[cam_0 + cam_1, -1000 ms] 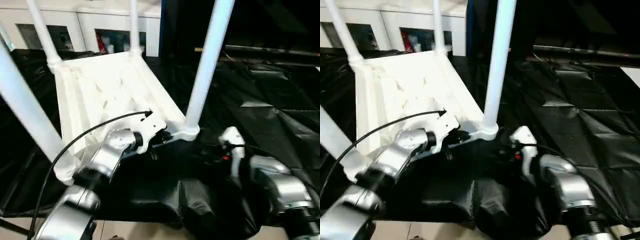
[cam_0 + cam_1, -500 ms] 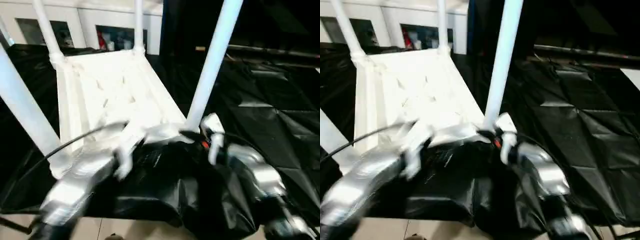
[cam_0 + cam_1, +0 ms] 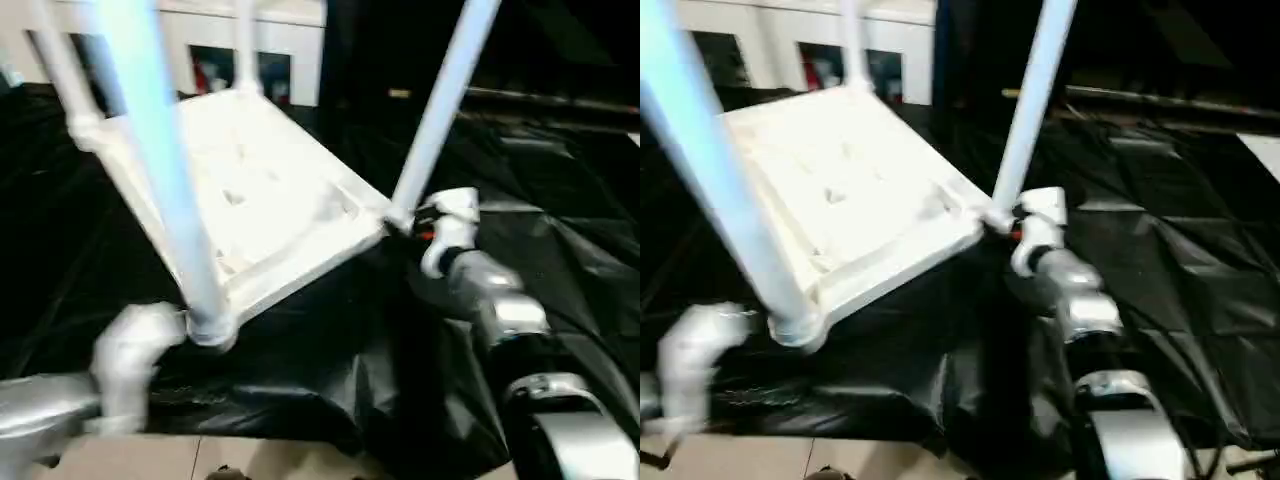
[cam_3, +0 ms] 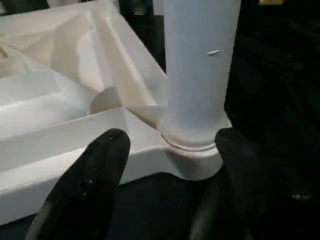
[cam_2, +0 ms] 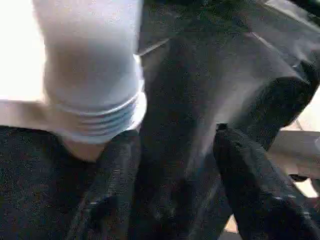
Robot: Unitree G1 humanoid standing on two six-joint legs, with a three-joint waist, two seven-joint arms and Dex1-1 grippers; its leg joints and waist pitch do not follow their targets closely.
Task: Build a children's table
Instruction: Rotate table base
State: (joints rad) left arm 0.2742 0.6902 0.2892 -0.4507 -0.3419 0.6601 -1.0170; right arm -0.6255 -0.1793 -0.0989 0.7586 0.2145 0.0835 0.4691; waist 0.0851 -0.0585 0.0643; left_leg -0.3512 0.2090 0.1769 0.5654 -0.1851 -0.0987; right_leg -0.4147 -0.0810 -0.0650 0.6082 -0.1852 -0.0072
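The children's table stands upside down on black sheeting, its white ribbed tabletop (image 3: 250,190) tilted and its legs pointing up. The nearest leg (image 3: 160,170) sits in a round corner socket (image 3: 208,325). My left gripper (image 5: 172,145) is open just beside that socket (image 5: 95,100), with nothing between its black fingers (image 5: 112,190). Another leg (image 3: 440,110) rises at the right corner. My right gripper (image 4: 170,145) is open there, and its fingers (image 4: 95,170) stand either side of that leg's base (image 4: 195,135).
Crumpled black sheeting (image 3: 560,170) covers the whole work surface and hangs over its near edge. A white cabinet with glass doors (image 3: 290,50) stands behind. A strip of pale floor (image 3: 250,462) shows below the near edge.
My left gripper has let go of the tabletop's near edge, opened and drawn back to the near-left corner. The table has swung round. My right gripper has moved up to the right leg's base.
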